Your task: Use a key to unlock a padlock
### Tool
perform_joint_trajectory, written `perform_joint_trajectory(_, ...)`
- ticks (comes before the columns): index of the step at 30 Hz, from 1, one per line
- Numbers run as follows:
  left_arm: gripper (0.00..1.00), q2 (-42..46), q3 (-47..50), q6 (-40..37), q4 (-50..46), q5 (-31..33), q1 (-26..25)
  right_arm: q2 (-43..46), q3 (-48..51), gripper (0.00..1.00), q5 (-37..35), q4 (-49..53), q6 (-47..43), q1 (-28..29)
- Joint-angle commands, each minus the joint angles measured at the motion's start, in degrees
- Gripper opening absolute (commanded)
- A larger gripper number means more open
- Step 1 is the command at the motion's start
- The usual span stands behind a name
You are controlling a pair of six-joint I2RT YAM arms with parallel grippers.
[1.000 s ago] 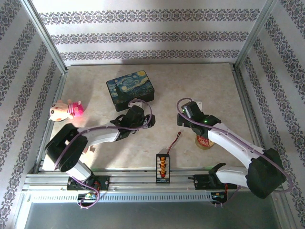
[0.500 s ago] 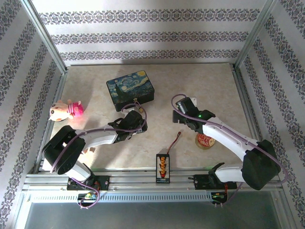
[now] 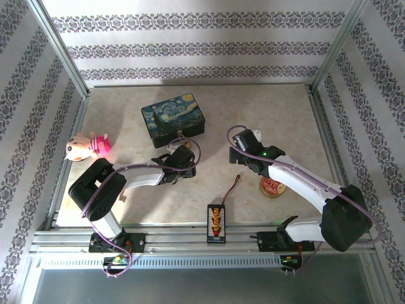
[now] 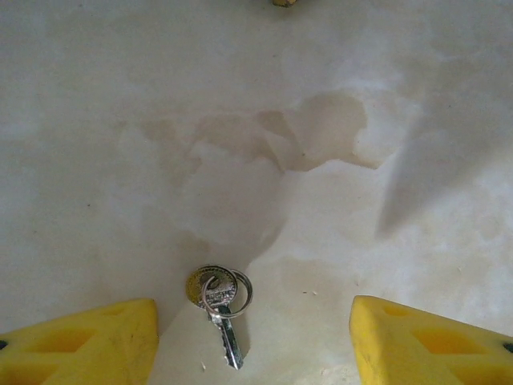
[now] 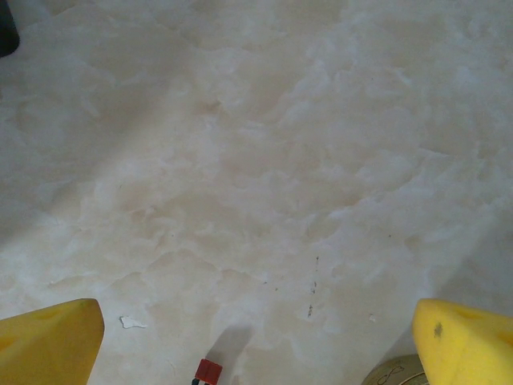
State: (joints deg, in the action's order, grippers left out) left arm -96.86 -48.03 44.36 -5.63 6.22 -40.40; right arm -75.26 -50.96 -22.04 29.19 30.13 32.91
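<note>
Left gripper (image 4: 255, 325): released, jaws spread wide, low over the table (image 4: 256, 120). Key (image 4: 223, 317) lies flat on its ring between the fingers, off-centre toward 7 o'clock, blade pointing to 6 o'clock. Right gripper (image 5: 256, 321): released, holding nothing.

Padlock (image 4: 280, 2): probably the brass-gold sliver at the 12 o'clock edge, too cropped to be sure.

Judgement: the step is key pickup. Centre over the bow, descend to the table, and pinch the bow so the blade stays free.
</note>
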Motion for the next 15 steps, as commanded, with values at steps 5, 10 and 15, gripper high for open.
perform_joint_trajectory(5,0.6,-6.5,-3.95,-4.18,10.58,-12.2,-1.16,0.91,-0.37,0.98,-1.93,0.8,0.81,0.73)
perform_joint_trajectory(10,0.58,-6.76,-4.87,-4.88,11.65,-13.16,-1.86,0.41,-0.11,0.98,-1.42,0.19,0.93,0.7)
perform_joint_trajectory(15,0.57,-7.08,-5.82,-5.42,11.44,-13.51,-2.31,-0.48,-0.53,0.98,-0.71,-0.49,0.74,0.91)
